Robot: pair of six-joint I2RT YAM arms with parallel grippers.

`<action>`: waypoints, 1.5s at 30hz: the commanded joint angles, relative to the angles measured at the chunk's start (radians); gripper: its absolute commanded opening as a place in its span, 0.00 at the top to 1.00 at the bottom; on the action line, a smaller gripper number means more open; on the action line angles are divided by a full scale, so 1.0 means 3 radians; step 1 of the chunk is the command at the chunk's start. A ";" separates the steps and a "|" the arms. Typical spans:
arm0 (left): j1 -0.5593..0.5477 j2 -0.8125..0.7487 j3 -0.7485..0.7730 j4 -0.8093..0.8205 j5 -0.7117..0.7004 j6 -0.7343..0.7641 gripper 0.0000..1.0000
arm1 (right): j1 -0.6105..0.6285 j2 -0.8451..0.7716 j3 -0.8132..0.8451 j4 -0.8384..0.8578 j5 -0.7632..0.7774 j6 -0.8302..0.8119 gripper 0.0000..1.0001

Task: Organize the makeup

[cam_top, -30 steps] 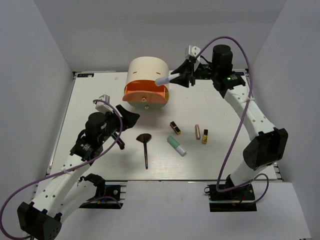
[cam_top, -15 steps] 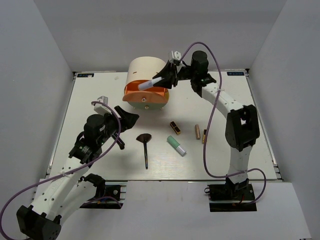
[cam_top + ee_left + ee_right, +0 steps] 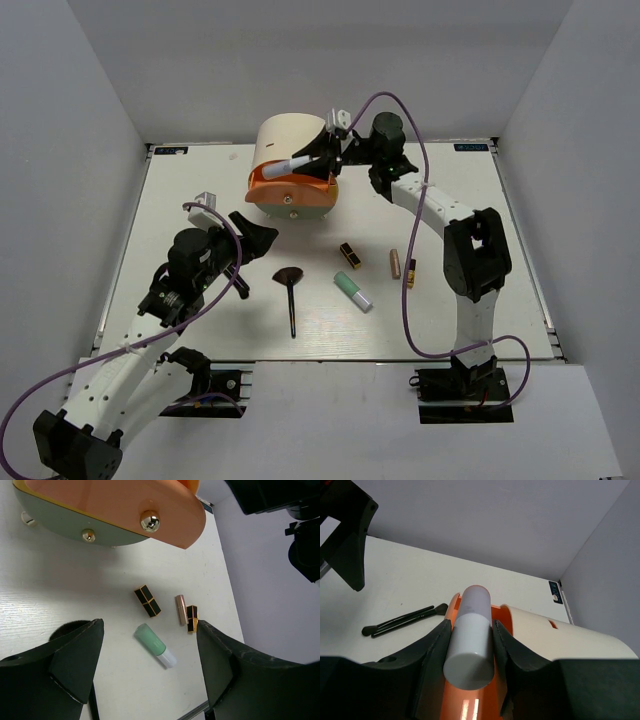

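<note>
Right wrist view: the small white bottle is pinched by the right gripper over the orange drawer at twelve o'clock, seemingly for dropping in; the left gripper is held spread, idle.

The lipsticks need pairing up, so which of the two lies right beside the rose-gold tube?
The right-hand lipstick, alongside the rose-gold tube; the other lipstick lies apart, closer to the drawer box.
</note>
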 commanded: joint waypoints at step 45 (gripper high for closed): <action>-0.0262 0.1020 0.0463 0.0400 0.0796 0.0101 0.20 | -0.0093 -0.0844 -0.0544 0.0218 0.1133 0.0072 0.57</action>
